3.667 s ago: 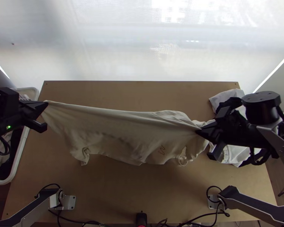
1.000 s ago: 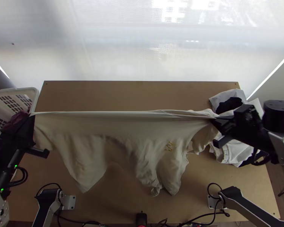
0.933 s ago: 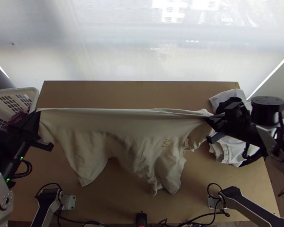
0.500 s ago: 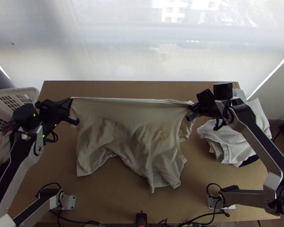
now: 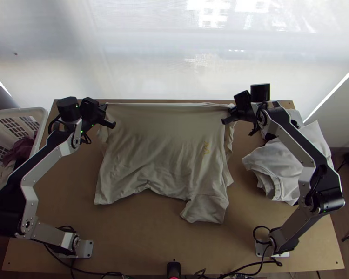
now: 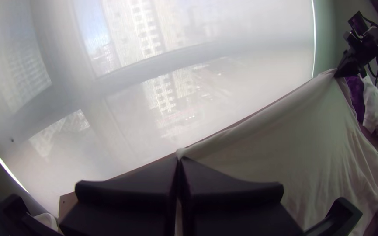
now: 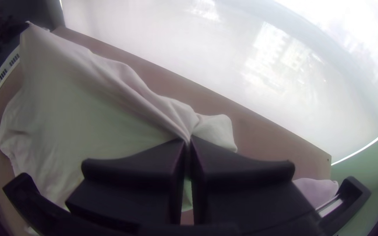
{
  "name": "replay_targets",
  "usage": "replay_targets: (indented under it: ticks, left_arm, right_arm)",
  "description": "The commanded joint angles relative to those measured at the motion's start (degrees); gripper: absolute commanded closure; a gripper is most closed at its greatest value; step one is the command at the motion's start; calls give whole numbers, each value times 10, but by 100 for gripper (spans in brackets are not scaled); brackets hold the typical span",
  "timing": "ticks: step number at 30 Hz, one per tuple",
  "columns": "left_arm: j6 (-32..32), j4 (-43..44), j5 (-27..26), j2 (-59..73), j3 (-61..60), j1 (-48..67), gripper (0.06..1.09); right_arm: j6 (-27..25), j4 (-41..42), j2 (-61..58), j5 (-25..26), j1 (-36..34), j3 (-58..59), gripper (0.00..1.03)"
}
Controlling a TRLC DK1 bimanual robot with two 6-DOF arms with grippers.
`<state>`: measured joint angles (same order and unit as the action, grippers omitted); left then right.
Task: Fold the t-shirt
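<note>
Left gripper (image 5: 105, 108), near the table's far edge on the left side: fingers pressed together on an upper corner of the pale t-shirt (image 5: 160, 144). In the left wrist view, a small tuft of cloth pokes out at the tips. Right gripper (image 5: 231, 110), near the far edge on the right side: also clenched on the shirt, the cloth gathered into creases at its fingertips, with a loose flap beyond them in the right wrist view.

Between the two, the shirt's far edge runs taut and nearly straight. From there the cloth extends toward the arm bases, smoother near the grippers, rumpled lower down, its near edge uneven; one part juts out farthest on the right. A yellow mark (image 5: 205, 148) shows on its right half.

Farther out: folded white garments (image 5: 286, 167) on the right of the wooden table (image 5: 142, 242); white basket (image 5: 42, 114) at the left edge, dark reddish cloth (image 5: 23, 151) inside.
</note>
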<state>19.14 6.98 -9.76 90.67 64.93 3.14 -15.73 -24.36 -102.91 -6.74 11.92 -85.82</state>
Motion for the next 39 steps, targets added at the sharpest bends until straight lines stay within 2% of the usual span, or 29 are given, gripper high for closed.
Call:
replay_targets:
  ticks: [1, 5, 10, 13, 16, 17, 24, 39]
  left_arm:
    - [15, 21, 27, 104, 69, -1, 101]
    - [14, 22, 31, 119, 82, 3, 101]
    - [39, 51, 58, 160, 115, 13, 101]
    - [36, 30, 59, 178, 140, 19, 101]
    - [60, 36, 63, 197, 133, 27, 101]
    - [60, 42, 71, 204, 135, 25, 101]
    - [44, 57, 84, 224, 165, 13, 101]
    - [59, 33, 86, 267, 151, 46, 101]
  right_arm:
    - [-2, 27, -84, 29, -2, -66, 100]
    - [-4, 16, -108, 36, 13, -106, 100]
    - [-12, 19, -166, 80, 4, -169, 100]
    - [-14, -19, -194, 80, 6, -206, 100]
    - [-26, -24, -199, 85, 13, -190, 100]
    - [-26, -22, -200, 100, 11, -190, 100]
    - [-13, -2, -222, 120, -1, -233, 100]
    - [-21, -35, -244, 125, 20, -211, 100]
